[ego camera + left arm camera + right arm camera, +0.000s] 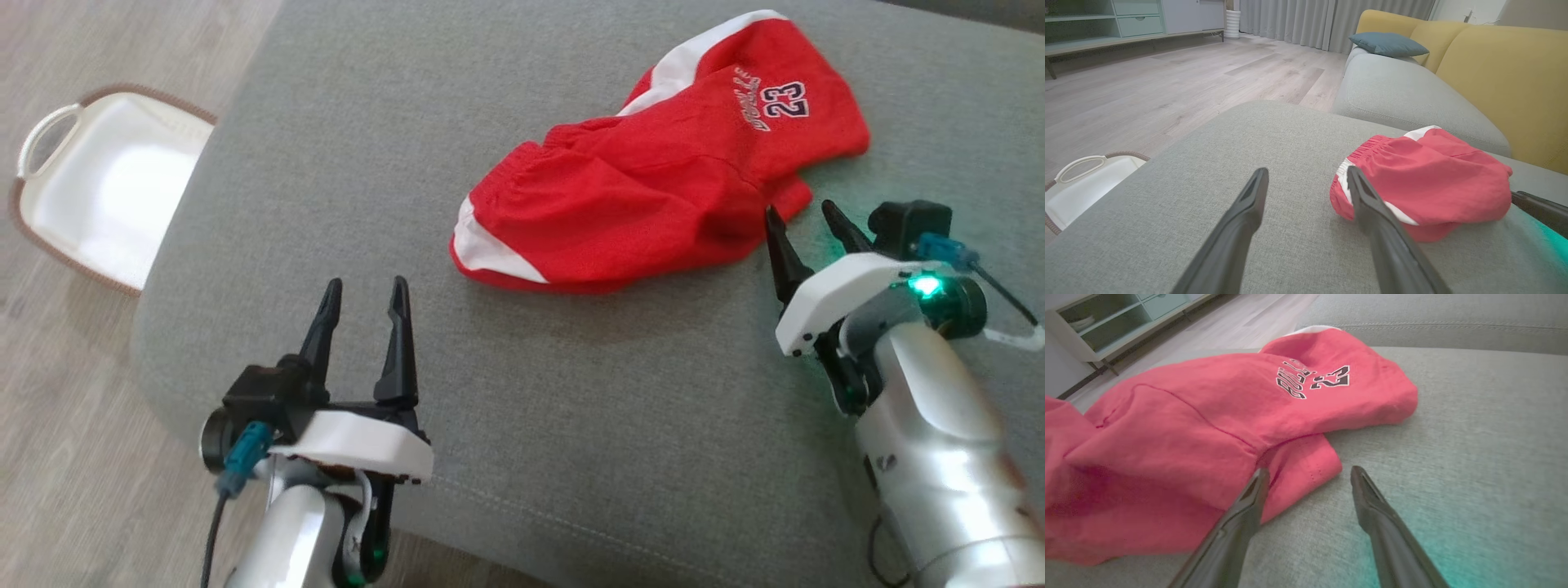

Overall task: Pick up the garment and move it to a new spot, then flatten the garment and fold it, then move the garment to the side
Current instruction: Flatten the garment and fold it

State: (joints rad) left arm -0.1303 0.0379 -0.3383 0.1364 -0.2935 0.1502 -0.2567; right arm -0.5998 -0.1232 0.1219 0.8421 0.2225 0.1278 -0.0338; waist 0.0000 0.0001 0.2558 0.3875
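red shorts (653,188) lie in a rumpled heap on the grey cushion (571,408), toward its far right. the gathered waistband points to the robot's left, with white stripes down the sides. the number 23 (784,100) sits face up on the far leg. that leg is folded over the other, and a small red hem corner pokes out underneath on the right.

the right gripper (800,209) is down just beside that corner, fingers spread apart with nothing between them. in the right wrist view one finger crosses in front of the fabric edge and the other is over bare cushion. whether either touches the cloth, i cannot tell. a green light (927,286) glows on that wrist and tints the cushion below.

the left gripper (365,290) is at the near left of the cushion, near the waistband end of the shorts but clear of it. its fingers are apart and empty, pointing up the cushion.

off the cushion's left edge, on the wood floor (65,408), stands a white basket (106,196) with a brown rim and a handle. in the left wrist view, beyond the shorts, there's a grey seat (1412,94), a yellow sofa back (1506,77) and a blue pillow (1388,44).
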